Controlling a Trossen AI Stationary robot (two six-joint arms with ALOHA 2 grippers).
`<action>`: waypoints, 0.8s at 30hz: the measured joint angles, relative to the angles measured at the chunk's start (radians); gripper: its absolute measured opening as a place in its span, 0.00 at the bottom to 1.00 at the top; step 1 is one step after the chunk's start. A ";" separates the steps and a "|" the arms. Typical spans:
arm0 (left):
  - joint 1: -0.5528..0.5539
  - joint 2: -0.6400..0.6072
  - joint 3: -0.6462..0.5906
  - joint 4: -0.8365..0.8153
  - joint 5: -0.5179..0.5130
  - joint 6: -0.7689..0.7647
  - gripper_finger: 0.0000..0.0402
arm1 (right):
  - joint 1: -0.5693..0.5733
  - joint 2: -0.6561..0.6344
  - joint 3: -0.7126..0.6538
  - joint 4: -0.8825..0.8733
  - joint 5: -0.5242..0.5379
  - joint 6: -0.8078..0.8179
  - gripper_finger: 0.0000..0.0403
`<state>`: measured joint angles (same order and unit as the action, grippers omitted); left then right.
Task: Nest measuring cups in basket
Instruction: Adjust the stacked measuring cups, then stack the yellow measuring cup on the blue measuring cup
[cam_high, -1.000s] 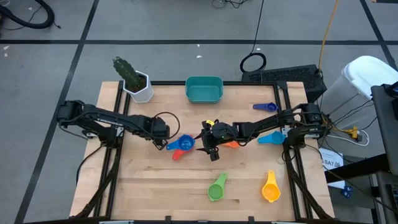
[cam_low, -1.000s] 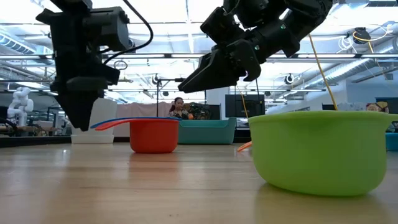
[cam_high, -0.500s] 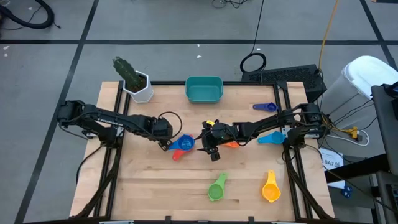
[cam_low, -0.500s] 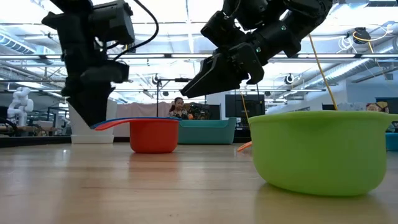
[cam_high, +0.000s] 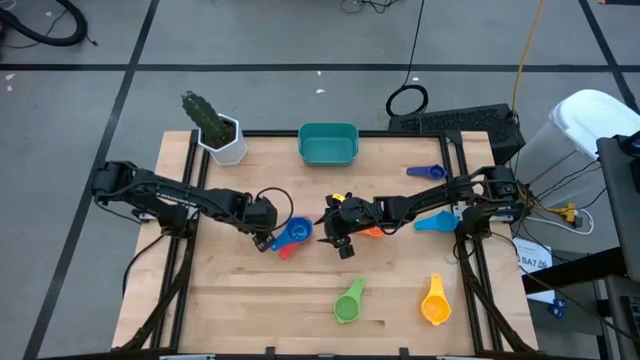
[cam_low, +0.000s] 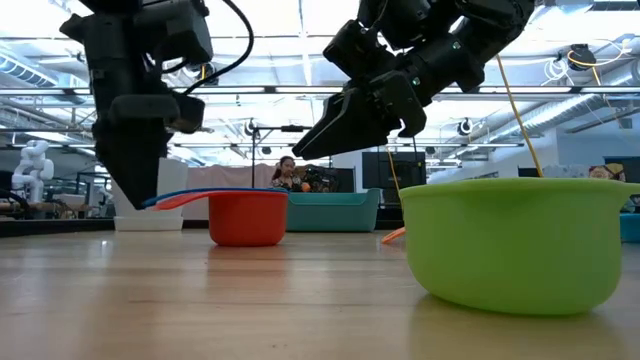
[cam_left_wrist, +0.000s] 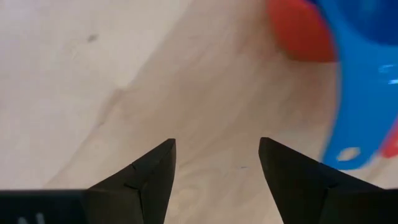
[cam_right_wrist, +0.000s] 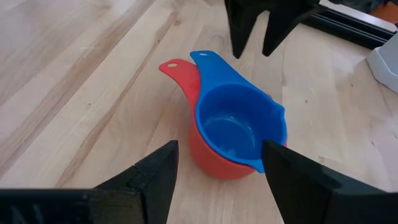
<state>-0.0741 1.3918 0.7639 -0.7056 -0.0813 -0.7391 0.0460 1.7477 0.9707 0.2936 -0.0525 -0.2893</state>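
A blue measuring cup (cam_right_wrist: 239, 130) sits nested in a red measuring cup (cam_right_wrist: 211, 163) that stands on the table left of middle, also shown in the high view (cam_high: 293, 232). Both handles point toward my left gripper (cam_high: 265, 240). It points down, open, just beyond the handle ends (cam_left_wrist: 348, 152), with only bare wood between its fingers (cam_left_wrist: 217, 142). My right gripper (cam_high: 335, 228) hovers open on the cups' other side, slanting down at them (cam_right_wrist: 221, 143). The teal basket (cam_high: 328, 144) stands at the far edge.
An orange cup (cam_high: 373, 232) lies under my right arm, with a light blue cup (cam_high: 435, 221) and a dark blue one (cam_high: 425, 172) to its right. A green cup (cam_high: 348, 303) and a yellow-orange cup (cam_high: 434, 300) lie near the front. A white plant pot (cam_high: 225, 140) stands far left.
My left gripper has turned at the wrist and edged a little toward the table's near edge beside the handle ends, its fingers as wide apart as before. The blue cup has turned in the red one, its handle now closer to the red handle.
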 joint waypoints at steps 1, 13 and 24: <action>0.001 0.000 0.000 -0.007 -0.007 -0.007 0.58 | 0.000 0.000 0.000 0.000 0.000 0.000 0.55; -0.051 -0.001 0.000 0.210 0.133 -0.023 0.58 | -0.017 0.000 0.000 -0.011 0.000 0.015 0.55; -0.053 -0.036 0.008 0.154 0.086 0.011 0.58 | -0.053 -0.027 0.000 -0.116 0.003 -0.012 0.55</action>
<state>-0.1273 1.3560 0.7723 -0.5520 0.0045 -0.7282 -0.0067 1.7205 0.9703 0.1776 -0.0490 -0.3012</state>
